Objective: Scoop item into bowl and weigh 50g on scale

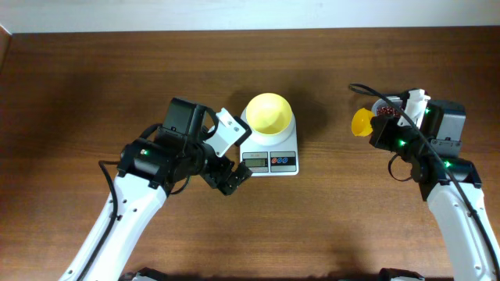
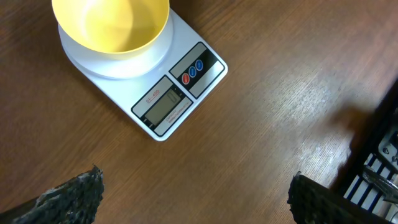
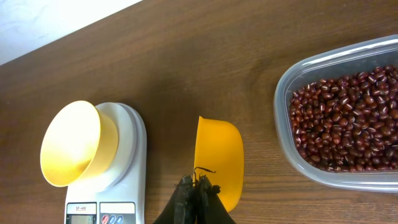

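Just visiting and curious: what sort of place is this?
Probably a robotics lab bench, not a kitchen: two robot arms, one holding a scoop, at a wooden table with a scale, a yellow bowl and a tub of beans.

**Bowl, Scale and Beans**

We see a small round pale-yellow bowl (image 1: 269, 114) sitting upright on top of the white scale (image 1: 270, 162). The inside of the bowl is bare yellow. The scale lies flat on the brown surface (image 1: 117, 78), with its grey screen and red and blue buttons at the front. Well apart from it, lots of tiny dark red-brown beans (image 3: 348, 121) lie in a clear tub (image 3: 285, 93).
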Robot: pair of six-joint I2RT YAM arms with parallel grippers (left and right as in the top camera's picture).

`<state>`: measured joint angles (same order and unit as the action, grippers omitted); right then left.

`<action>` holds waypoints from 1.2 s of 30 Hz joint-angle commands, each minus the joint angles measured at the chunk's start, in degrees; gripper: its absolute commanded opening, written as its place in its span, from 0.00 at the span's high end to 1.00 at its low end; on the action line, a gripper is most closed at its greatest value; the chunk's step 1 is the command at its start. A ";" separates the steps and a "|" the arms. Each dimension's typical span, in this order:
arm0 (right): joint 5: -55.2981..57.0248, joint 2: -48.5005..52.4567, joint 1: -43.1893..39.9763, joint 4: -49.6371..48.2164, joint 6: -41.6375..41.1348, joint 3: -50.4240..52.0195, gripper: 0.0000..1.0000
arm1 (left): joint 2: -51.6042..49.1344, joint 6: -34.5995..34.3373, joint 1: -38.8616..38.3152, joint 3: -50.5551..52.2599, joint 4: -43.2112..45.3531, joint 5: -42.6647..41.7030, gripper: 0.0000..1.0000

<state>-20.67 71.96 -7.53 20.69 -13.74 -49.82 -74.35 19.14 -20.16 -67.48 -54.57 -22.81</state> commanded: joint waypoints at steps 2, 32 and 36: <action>-0.74 0.04 -0.37 0.15 -0.20 -1.42 0.96 | 0.92 0.92 0.13 0.35 0.33 -1.40 0.01; 26.27 7.30 -1.20 19.78 15.28 -21.00 0.96 | 0.92 1.14 0.09 0.35 5.01 6.12 0.01; 28.72 13.07 -3.52 15.37 18.03 -21.00 0.96 | 0.92 1.14 0.09 0.35 4.96 6.12 0.01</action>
<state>3.92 83.05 -9.58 37.76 1.39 -69.93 -74.35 19.38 -20.16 -67.37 -49.80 -16.88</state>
